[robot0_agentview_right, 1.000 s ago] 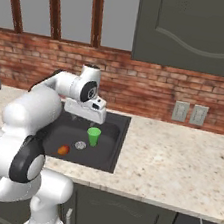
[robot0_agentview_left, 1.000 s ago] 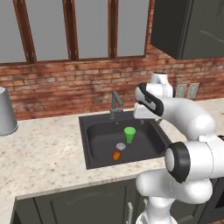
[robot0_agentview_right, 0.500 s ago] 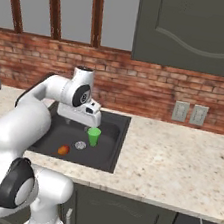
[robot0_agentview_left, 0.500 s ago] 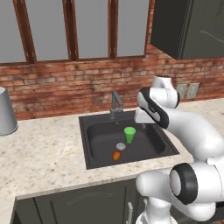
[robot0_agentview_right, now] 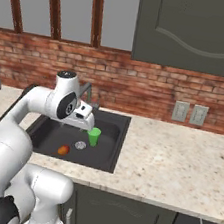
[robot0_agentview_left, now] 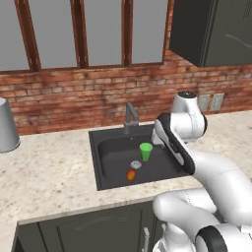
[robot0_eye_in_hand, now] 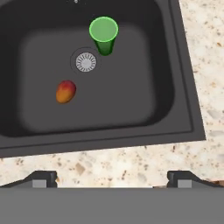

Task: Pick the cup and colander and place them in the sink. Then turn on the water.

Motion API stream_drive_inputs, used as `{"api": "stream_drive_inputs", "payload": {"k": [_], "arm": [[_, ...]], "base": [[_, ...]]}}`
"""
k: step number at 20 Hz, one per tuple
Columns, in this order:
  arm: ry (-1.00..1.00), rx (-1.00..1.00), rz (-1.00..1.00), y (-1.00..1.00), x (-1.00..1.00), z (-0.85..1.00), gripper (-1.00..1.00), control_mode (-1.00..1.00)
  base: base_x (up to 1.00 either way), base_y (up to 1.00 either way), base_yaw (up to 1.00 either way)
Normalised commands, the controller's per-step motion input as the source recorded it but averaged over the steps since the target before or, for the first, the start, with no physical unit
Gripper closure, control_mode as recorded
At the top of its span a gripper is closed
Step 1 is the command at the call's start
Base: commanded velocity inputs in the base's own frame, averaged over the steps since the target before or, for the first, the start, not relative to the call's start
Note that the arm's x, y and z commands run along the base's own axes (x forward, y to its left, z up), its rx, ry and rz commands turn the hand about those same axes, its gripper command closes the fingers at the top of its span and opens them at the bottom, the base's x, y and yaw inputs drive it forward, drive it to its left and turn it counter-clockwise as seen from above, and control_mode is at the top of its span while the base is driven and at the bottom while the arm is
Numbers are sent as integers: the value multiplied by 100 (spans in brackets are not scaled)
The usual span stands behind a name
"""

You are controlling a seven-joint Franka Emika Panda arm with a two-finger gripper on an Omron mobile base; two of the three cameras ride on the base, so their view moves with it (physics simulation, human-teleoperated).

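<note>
The bright-green cup [robot0_eye_in_hand: 103, 33] stands upright inside the dark sink [robot0_eye_in_hand: 109, 140], just beside the round drain [robot0_eye_in_hand: 86, 61]; it also shows in both base views [robot0_agentview_left: 145, 151] [robot0_agentview_right: 94, 136]. My gripper [robot0_eye_in_hand: 112, 179] hangs open and empty above the sink's near side, well clear of the cup. In the left base view the hand [robot0_agentview_left: 170, 142] [robot0_agentview_right: 84, 118] hovers over the basin's right half. The grey faucet [robot0_agentview_left: 130, 115] rises at the back rim, and no stream comes from it. The colander is out of view.
A small orange-red fruit [robot0_eye_in_hand: 65, 92] lies on the basin floor left of the drain. A large grey metal cylinder [robot0_agentview_left: 6, 125] stands on the speckled counter [robot0_agentview_left: 54, 167] far left. Brick wall, windows and wall outlets [robot0_agentview_right: 189, 113] lie behind; dark cabinets hang above.
The hand has dropped slightly and drawn toward the sink's front while the arm's elbow swung outward. The cup and fruit have stayed put. The jaws remain open.
</note>
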Motion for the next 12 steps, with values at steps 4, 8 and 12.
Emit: {"api": "stream_drive_inputs", "payload": {"k": [4,8,12], "arm": [[-10,0,5,0,-38,16,-100,-100],[-1,0,0,0,-32,34,-100,-100],[-1,0,0,0,-33,24,-100,-100]], "base": [[0,0,0],[0,0,0],[0,0,0]]}}
